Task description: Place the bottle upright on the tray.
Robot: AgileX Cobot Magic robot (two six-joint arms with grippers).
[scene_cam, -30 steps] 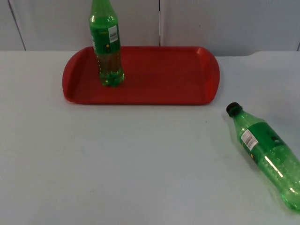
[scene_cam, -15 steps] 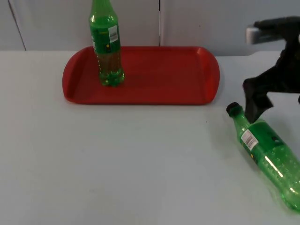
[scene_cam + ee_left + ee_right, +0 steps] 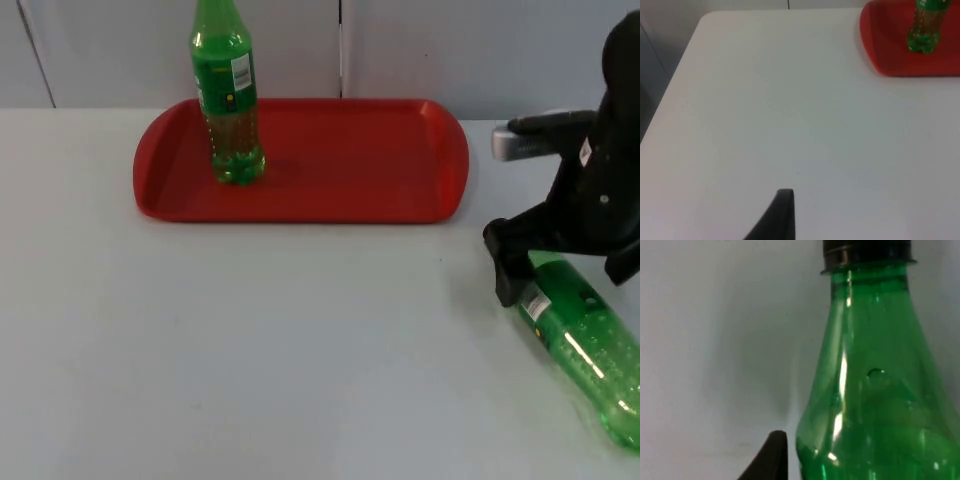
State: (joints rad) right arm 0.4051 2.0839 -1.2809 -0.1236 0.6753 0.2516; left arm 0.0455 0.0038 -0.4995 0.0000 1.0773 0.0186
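While the lying green plastic bottle rests on the white table right of the red plastic tray, the right gripper hangs over its neck; its fingers are spread. The bottle looks light, smooth and likely to roll, so the stiff neck seems the best hold. The left gripper waits

the white table ran from 6 o'clock up to a grey wall along 12 o'clock. a dark vertical seam split the wall near its middle, and another slanted seam stood toward 10 o'clock. the light was even and soft, with faint shadows on the table. in the left wrist view the table's rounded corner met a darker grey surface beyond its edge.
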